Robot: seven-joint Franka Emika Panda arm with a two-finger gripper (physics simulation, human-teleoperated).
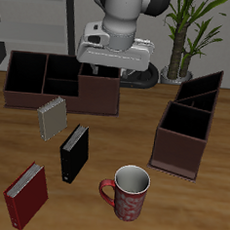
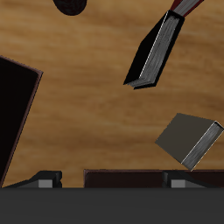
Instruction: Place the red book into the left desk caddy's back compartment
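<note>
The red book (image 1: 26, 195) stands upright near the table's front edge, white page edge showing; only a corner of it (image 2: 185, 4) shows in the wrist view. The left desk caddy (image 1: 180, 142) stands end-on, its dark back compartment (image 1: 204, 85) at its far end; one wall (image 2: 19, 114) shows in the wrist view. My gripper (image 1: 111, 70) hovers far back over the wide box, well away from the book and the caddy. It is open and empty, with its fingertips (image 2: 42, 182) wide apart in the wrist view.
A wide maroon box (image 1: 61, 81) stands at the back under my gripper. A grey book, a black book (image 1: 74, 151) and a patterned red mug (image 1: 128, 193) stand between the box and the front edge. A potted plant (image 1: 186, 40) stands behind the end-on caddy.
</note>
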